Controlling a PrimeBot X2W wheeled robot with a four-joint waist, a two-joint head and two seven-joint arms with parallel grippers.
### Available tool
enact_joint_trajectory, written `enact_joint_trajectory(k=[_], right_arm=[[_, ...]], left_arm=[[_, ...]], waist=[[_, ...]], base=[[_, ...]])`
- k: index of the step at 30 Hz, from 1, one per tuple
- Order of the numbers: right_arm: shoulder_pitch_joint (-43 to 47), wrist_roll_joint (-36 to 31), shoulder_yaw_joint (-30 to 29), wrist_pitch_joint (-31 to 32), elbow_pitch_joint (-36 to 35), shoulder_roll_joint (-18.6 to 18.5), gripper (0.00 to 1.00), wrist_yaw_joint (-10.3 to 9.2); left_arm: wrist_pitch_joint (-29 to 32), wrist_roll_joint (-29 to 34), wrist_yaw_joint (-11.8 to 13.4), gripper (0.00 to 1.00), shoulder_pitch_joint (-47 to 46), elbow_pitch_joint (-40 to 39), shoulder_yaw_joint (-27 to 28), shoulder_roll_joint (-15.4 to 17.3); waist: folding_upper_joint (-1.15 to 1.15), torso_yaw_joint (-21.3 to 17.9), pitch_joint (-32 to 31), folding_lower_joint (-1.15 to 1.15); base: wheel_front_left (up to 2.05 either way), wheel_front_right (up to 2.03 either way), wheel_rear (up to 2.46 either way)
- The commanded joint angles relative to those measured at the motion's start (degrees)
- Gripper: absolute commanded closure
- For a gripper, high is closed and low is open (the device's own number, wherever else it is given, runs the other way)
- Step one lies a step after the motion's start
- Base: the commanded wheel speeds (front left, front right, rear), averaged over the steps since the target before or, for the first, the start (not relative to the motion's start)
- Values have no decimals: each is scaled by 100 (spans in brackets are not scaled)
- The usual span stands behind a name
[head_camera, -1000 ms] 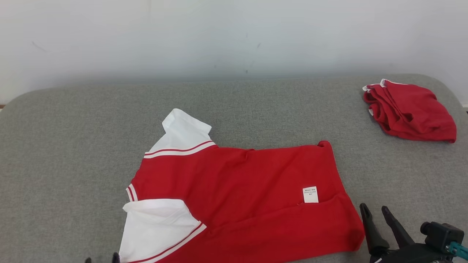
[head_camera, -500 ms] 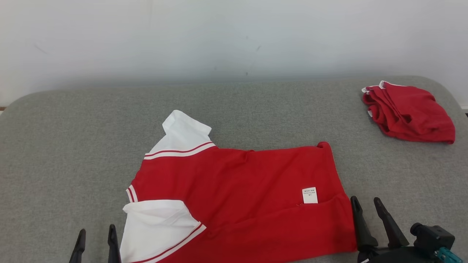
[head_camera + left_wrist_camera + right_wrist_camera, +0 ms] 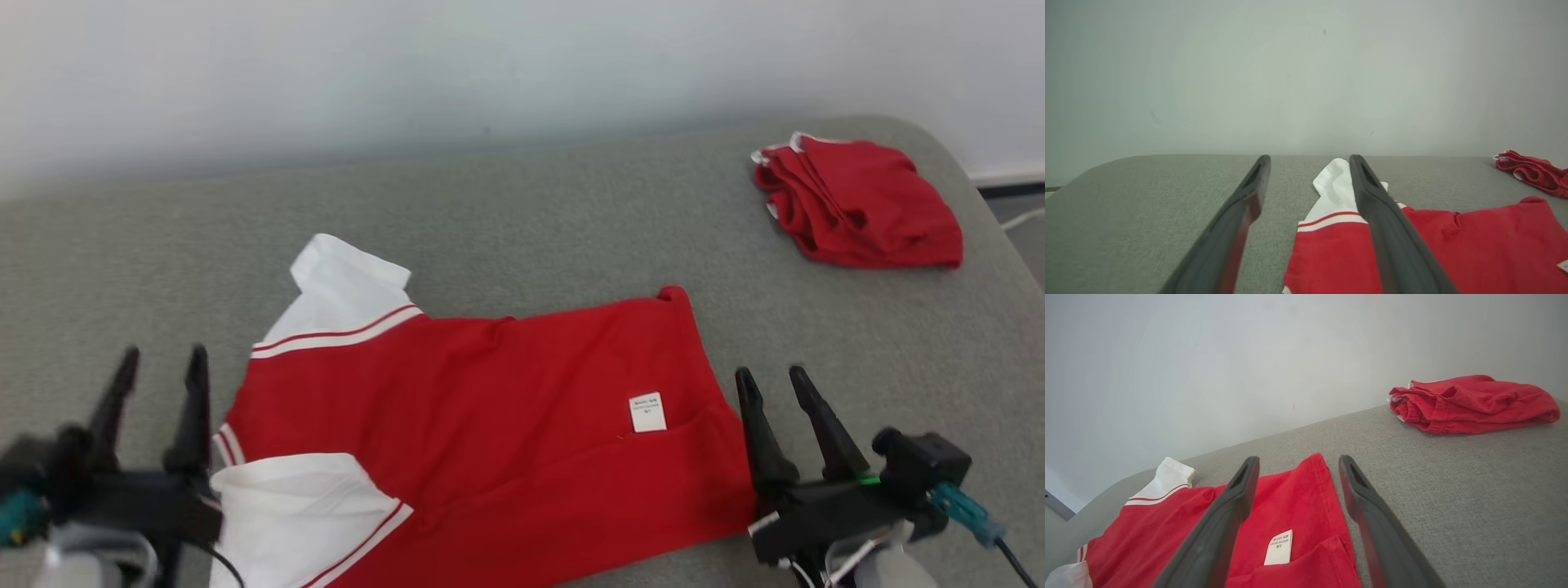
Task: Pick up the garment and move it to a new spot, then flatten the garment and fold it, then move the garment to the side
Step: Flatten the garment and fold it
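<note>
A red short-sleeved shirt [image 3: 490,408] with white sleeves lies spread sideways in the middle of a grey fabric-covered worktop [image 3: 531,212], in front of a plain pale wall [image 3: 490,65]. Its shoulder end is towards the robot's left and its hem towards the right. One white sleeve [image 3: 343,286] points away from the robot. The other sleeve [image 3: 294,506] lies at the near edge. A small white care label [image 3: 647,412] shows near the hem, next to a shallow crease where the near part of the cloth seems to be doubled over. A second red garment [image 3: 857,204], already folded, sits well apart at the far right corner. The left pincer [image 3: 163,353] hovers just beside the shoulder end with its jaws wide apart and nothing between them. The right pincer [image 3: 769,373] hovers just beside the hem edge, equally open and empty. The step in hand looks like taking hold of both ends to flatten or fold the shirt. To do it well, each pincer should come down on the near corner of its own end. Each should pinch every layer there, including the doubled part by the label. Both should then lift together and keep the cloth lightly taut, so that no new wrinkles form and the sleeves do not trail underneath.
</note>
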Motion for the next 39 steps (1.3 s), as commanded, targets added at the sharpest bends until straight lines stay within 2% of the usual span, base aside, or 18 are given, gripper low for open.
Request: enact_joint_trajectory(k=[1, 11, 17, 28, 39], right_arm=[[-78, -24, 17, -29, 4, 13, 0, -7], [-933, -75, 240, -59, 117, 337, 0, -6], [-1250, -125, 269, -60, 174, 451, 0, -6], [-1444, -96, 358, -61, 163, 548, 0, -6], [-1364, -92, 281, -61, 162, 574, 0, -6]], left_arm=[[17, -8, -30, 0, -68, 34, 25, 78], [1097, -790, -181, 0, -1686, 1111, -248, 984], [1370, -1087, -187, 0, -2192, 1788, -689, 1307], [1342, -1335, -187, 0, -2964, 2827, -1276, 1708], [1267, -1682, -188, 0, -3241, 3182, -1924, 1785]], waist=[[0, -311, 322, 0], [0, -942, 1057, 0], [0, -1086, 1261, 0], [0, -1273, 1561, 0], [0, -1317, 1605, 0]], base=[[0, 0, 0], [0, 0, 0], [0, 0, 0], [0, 0, 0], [0, 0, 0]])
